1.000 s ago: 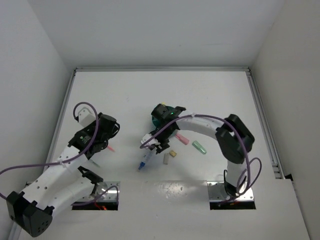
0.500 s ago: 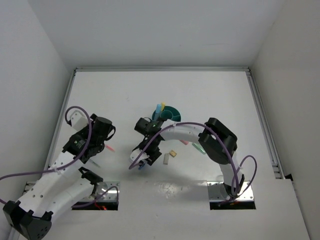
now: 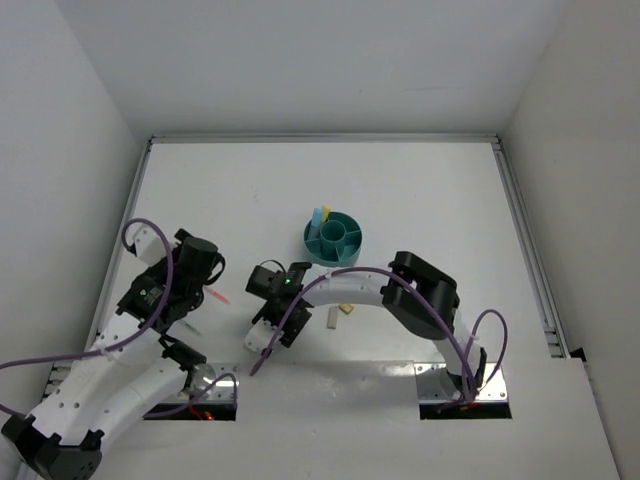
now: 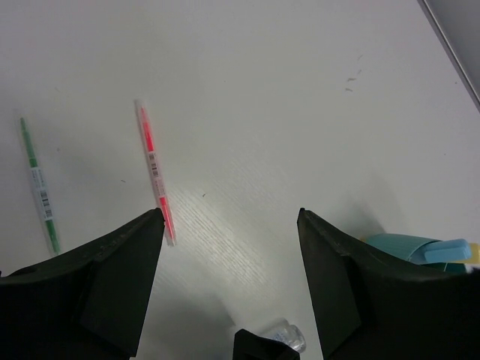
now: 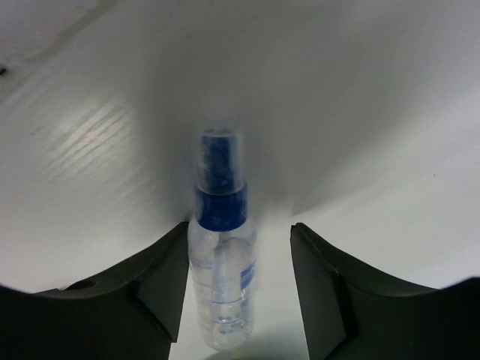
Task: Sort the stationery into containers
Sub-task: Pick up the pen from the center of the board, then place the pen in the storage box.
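The teal organiser (image 3: 345,243) stands mid-table with a yellow and a light-blue marker (image 3: 320,218) upright in it. My right gripper (image 3: 268,325) is low over the table to its near left. In the right wrist view it (image 5: 240,247) is open, with the clear blue-capped bottle (image 5: 221,285) lying between the fingers, against the left one. My left gripper (image 3: 200,288) is open and empty above the table. In the left wrist view (image 4: 231,217) a thin pink pen (image 4: 154,172) ends by its left fingertip. Two small erasers (image 3: 331,318) lie under the right arm.
A thin green pen (image 4: 37,187) lies left of the pink pen. The organiser's edge (image 4: 405,244) shows behind the left gripper's right finger. The right forearm arches over the spot right of the erasers and hides what lies there. White walls enclose the table.
My right arm swung from the organiser to the near left and came down around the clear blue-capped bottle. My left arm drew back to the left. The pink and green markers are now hidden.
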Controlling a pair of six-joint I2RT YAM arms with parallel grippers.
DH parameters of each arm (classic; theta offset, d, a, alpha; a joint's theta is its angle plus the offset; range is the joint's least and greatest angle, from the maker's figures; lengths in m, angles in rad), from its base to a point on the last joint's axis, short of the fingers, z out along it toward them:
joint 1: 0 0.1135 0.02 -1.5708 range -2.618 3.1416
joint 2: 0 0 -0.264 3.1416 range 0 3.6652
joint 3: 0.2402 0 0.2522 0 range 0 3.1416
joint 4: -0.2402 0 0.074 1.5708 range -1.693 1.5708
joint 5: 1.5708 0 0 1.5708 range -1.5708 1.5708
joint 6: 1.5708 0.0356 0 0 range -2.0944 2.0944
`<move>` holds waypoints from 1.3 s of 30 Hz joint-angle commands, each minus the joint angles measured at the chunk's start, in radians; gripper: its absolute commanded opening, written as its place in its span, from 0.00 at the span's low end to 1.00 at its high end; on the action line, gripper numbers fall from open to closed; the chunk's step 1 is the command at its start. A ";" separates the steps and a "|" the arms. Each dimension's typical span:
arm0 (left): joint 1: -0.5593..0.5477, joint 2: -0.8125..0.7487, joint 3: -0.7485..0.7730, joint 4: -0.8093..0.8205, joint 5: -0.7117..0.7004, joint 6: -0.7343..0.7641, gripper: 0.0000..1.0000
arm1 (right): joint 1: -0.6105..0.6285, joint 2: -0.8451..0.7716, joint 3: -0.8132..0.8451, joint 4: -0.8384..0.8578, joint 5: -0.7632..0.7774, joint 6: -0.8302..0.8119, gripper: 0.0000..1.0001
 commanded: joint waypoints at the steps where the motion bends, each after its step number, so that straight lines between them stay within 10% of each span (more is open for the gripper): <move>1: 0.011 -0.028 0.023 -0.013 -0.012 -0.002 0.78 | 0.014 0.054 0.039 -0.011 0.093 0.017 0.55; 15: 0.011 -0.061 0.023 -0.023 -0.003 -0.002 0.78 | 0.012 0.028 0.135 -0.099 -0.046 0.128 0.00; 19: 0.011 -0.051 0.023 -0.023 -0.003 -0.015 0.78 | -0.011 -0.147 0.093 0.193 -0.098 0.455 0.00; 23: 0.011 -0.041 0.013 -0.003 -0.003 -0.025 0.78 | -0.064 -0.248 0.062 0.431 0.201 0.814 0.00; 29: 0.011 -0.019 0.013 0.017 -0.003 -0.025 0.76 | -0.148 -0.404 -0.125 0.715 0.527 1.050 0.00; 39: 0.011 0.008 -0.044 0.076 0.051 -0.044 0.75 | -0.375 -0.707 -0.521 1.059 0.521 1.360 0.00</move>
